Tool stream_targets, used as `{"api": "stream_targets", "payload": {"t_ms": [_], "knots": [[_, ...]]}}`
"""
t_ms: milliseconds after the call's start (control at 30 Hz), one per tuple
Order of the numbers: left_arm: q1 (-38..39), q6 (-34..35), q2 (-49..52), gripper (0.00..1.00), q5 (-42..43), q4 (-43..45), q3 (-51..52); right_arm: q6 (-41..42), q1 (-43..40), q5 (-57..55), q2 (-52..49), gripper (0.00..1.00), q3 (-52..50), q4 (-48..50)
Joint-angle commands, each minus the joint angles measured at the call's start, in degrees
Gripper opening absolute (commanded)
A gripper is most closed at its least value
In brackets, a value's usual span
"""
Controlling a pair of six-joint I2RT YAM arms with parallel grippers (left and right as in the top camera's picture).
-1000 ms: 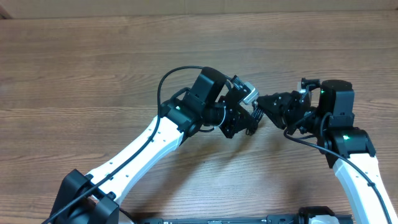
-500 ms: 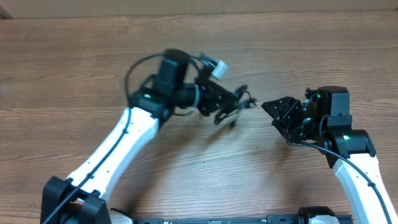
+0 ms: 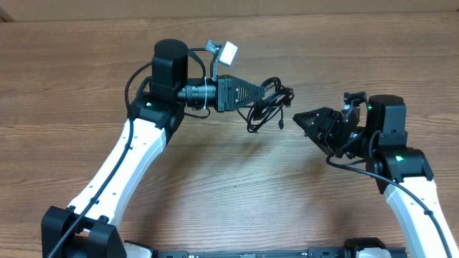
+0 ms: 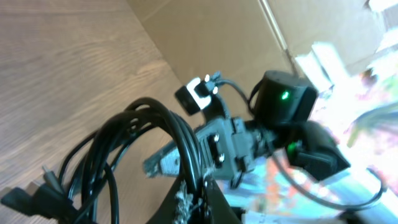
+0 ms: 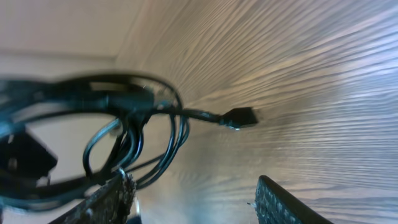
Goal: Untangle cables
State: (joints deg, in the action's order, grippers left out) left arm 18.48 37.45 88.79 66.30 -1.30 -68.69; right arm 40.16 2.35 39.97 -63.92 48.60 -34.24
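Overhead: left jaws clamped on the cables point(image 3: 269, 107), one black clump at frame centre, apparently hanging clear of the bench point(image 3: 72, 64). Right jaws sit just right of the clump, pointed at it, not touching.

Left wrist: cables point(image 4: 134, 146) arc from lower left to centre. Several strands are pinched together at bottom centre. A plug end point(image 4: 25, 202) dangles at lower left. Right arm point(image 4: 280, 118) is behind, blurred.

Right wrist: jaws apart, nothing between them. Cables point(image 5: 124, 106) are blurred at upper left, with one plug end point(image 5: 239, 117) poking out toward centre, free of the loops.

Progress, my read: early. Loops are all in one bundle, no cord separated or laid out. Nearly everything is left to do.
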Motion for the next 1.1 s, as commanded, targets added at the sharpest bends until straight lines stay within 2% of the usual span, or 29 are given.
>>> {"api": "stream_targets", "payload": {"t_ms": [0, 167, 400, 767, 1067], "knots": [[-0.2, 15.1, -1.9, 0.04, 2.1, 2.0, -1.7, -4.7, 0.2, 5.0, 0.4, 0.61, 1.2, 0.8], [0.0, 23.1, -1.9, 0.04, 2.9, 2.1, -1.7, -4.0, 0.2, 4.9, 0.4, 0.60, 1.2, 6.6], [0.0, 24.7, -1.9, 0.04, 6.8, 4.9, -1.7, -4.0, 0.2, 0.1, 0.2, 0.61, 1.2, 13.0], [0.0, 27.2, -1.9, 0.04, 7.3, 7.6, -1.7, -4.3, 1.2, 3.0, -1.0, 0.61, 1.2, 13.0], [1.4, 29.0, -1.9, 0.04, 7.2, 8.0, -1.7, -4.3, 5.7, 3.0, -3.4, 0.64, 1.2, 15.9]]}}
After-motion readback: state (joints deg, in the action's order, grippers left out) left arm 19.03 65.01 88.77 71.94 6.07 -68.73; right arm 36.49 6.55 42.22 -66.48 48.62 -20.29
